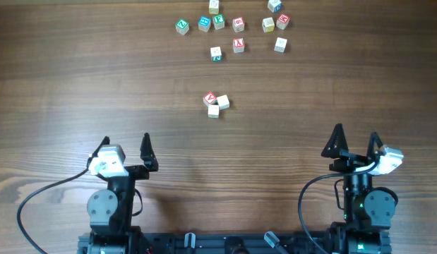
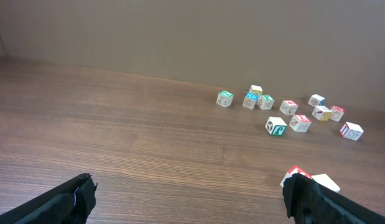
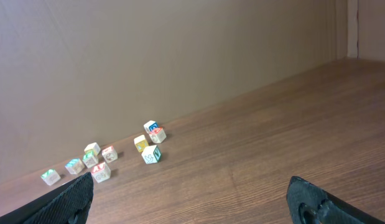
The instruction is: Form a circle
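Note:
The circle is only a tight cluster of three tiny wooden letter cubes mid-table, one red-faced and two pale cream, touching each other. No ring shape shows. My left gripper hangs open near the front edge, down and left of the cluster. In the left wrist view the red-faced cube and a cream cube peek out behind the right finger of the left gripper. My right gripper is open at the front right, with nothing between its fingers.
A looser scatter of letter cubes with green, blue and red faces lies along the far edge, also seen in the left wrist view and right wrist view. A brown wall rises behind the table. Arm bases and cables occupy the front edge.

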